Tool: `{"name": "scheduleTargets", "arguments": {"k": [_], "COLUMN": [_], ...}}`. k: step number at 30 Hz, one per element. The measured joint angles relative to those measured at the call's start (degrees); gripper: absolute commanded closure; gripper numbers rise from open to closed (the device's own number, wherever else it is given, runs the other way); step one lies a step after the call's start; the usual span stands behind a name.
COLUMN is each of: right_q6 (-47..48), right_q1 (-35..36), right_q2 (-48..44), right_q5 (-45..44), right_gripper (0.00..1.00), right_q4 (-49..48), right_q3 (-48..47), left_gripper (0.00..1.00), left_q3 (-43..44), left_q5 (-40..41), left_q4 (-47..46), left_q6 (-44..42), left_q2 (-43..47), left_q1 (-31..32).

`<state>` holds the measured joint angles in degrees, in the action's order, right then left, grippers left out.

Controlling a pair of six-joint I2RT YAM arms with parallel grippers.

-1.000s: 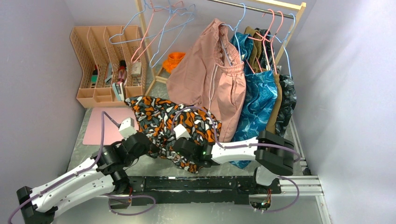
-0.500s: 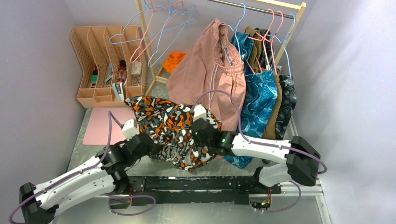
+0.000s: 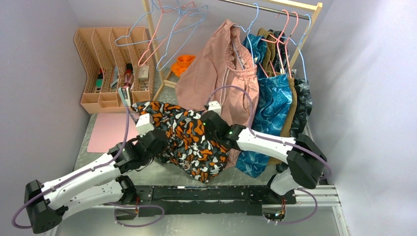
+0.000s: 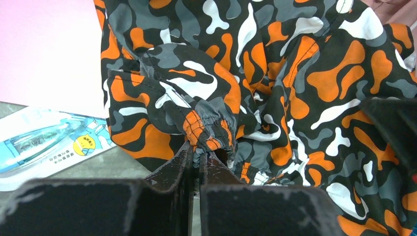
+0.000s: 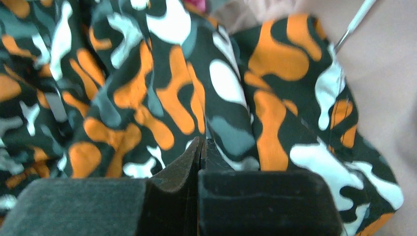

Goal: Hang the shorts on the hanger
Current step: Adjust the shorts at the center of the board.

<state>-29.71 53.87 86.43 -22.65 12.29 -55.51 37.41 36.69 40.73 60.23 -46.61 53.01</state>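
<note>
Where left gripper (image 4: pixel 195 151) clamps, shorts (image 4: pixel 295 73) bunch beyond.

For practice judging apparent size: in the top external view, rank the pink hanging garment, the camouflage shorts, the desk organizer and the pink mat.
1. Pink garment.
2. Shorts and organizer: too alike to rank.
3. Pink mat, partly hidden.

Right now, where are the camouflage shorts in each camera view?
Top external: the shorts sit at centre, slightly below the middle.
Left wrist: shorts fill most of the frame, waistband pinched in the left hand.
Right wrist: shorts fill left and middle, pinched in the right hand.
Shared landmark: the dusty-pink garment beside them.
</note>
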Motion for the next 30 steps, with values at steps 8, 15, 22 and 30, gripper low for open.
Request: {"name": "scheduleTargets", "arguments": {"k": [8,15,22,30], "right_q6": [4.44,5.53,2.58,-3.61], "right_q1": [8.15,26.60,32.74,32.96], "right_q2": [-12.70,-19.58,-16.15,-7.67], "right_q5": [4.28,2.01,2.29,-0.24], "right_gripper": [0.52,0.54,0.54,0.35], "right_q4": [-0.35,3.89,10.82,16.20], "right_q3": [8.55,8.94,9.42,9.90], "left_gripper": [0.93,0.93,0.93,0.93], "left_q3": [-0.92,-1.81,-1.05,-1.01], "left_q5": [-0.15,-0.35,-0.35,-0.33], "left_q4": [-2.03,-2.27,-2.34,-2.40], "left_q6": [-2.80,-3.56,-4.44,-4.83], "left_q2": [-1.79,0.22,-1.20,-1.07], "left_q1": [-0.87,-1.38,-1.51,-1.55]}}
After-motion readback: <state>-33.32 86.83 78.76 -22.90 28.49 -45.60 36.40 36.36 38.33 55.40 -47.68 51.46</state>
